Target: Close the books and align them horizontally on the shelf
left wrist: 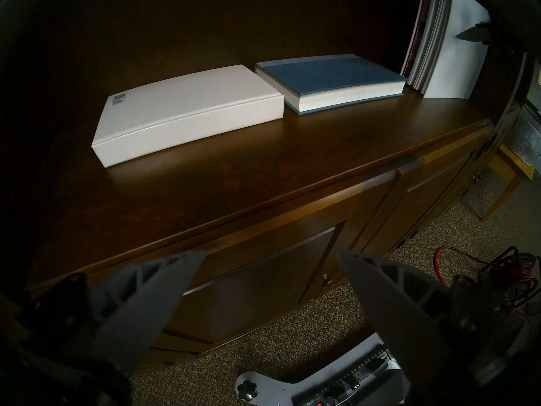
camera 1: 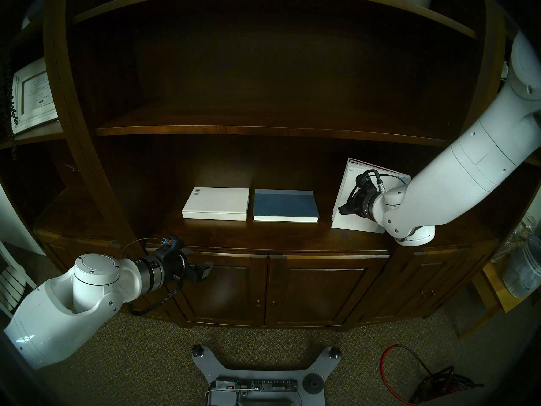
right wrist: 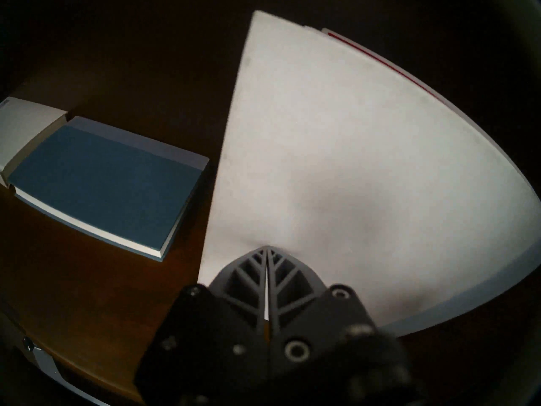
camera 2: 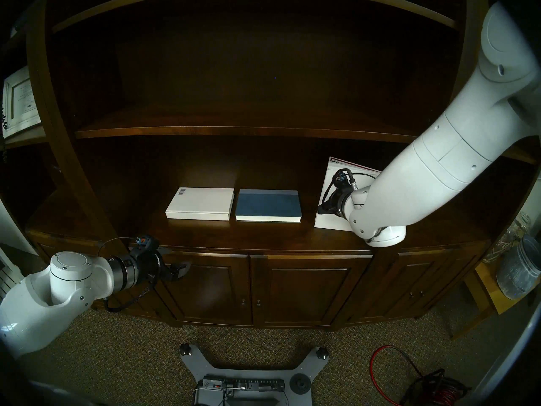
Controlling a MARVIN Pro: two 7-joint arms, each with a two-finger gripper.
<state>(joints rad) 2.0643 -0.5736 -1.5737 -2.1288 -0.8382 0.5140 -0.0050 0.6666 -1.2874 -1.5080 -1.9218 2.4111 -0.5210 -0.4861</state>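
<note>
Large white book with red-edged inner cover (right wrist: 351, 162) stands part-open, just right of the closed blue clothbound book (camera 1: 285, 204) on the dark wooden shelf (camera 1: 263, 232). Right gripper (right wrist: 267, 247), fingers pressed together and empty, tips against raised cover: push steadily toward the blue book, staying low so it doesn't skid. Left gripper (left wrist: 270, 259) wide open, idle below shelf edge

Right arm (camera 1: 439, 185) hides the larger white book's (camera 1: 344, 218) right side
</note>
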